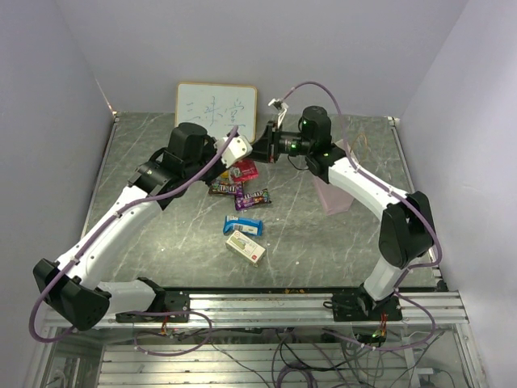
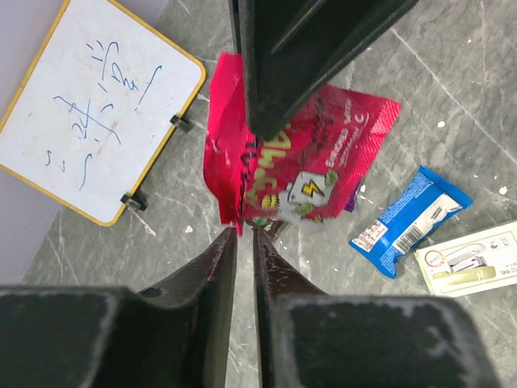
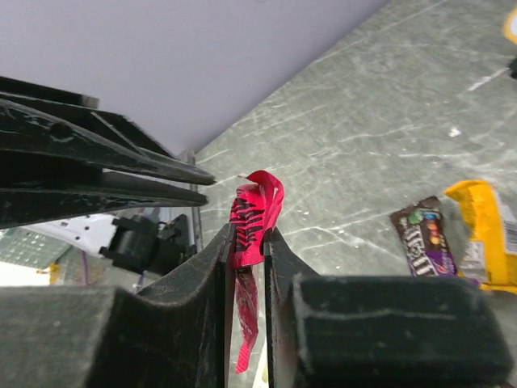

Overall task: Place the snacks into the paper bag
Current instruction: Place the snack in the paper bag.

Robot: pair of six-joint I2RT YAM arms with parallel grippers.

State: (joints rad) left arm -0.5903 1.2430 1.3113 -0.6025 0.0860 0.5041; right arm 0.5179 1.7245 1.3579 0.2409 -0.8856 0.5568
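Note:
A pink-red snack packet [image 2: 311, 166] hangs above the table between my two grippers; it also shows in the top view [image 1: 245, 170]. My right gripper [image 3: 250, 234] is shut on its crumpled top edge [image 3: 254, 206]. My left gripper [image 2: 242, 232] has its jaws almost together, empty, with the packet just beyond its fingertips. The pale pink paper bag [image 1: 333, 196] stands on the table under my right forearm. On the table lie a brown packet [image 1: 224, 187], a purple packet [image 1: 252, 198] and a blue-white bar [image 1: 242, 225].
A white writing board [image 1: 216, 105] leans at the back wall. A white-green box [image 1: 245, 247] lies near the blue bar. A yellow packet [image 3: 489, 230] lies beside the brown one [image 3: 424, 234]. The two grippers are close together above the snack pile.

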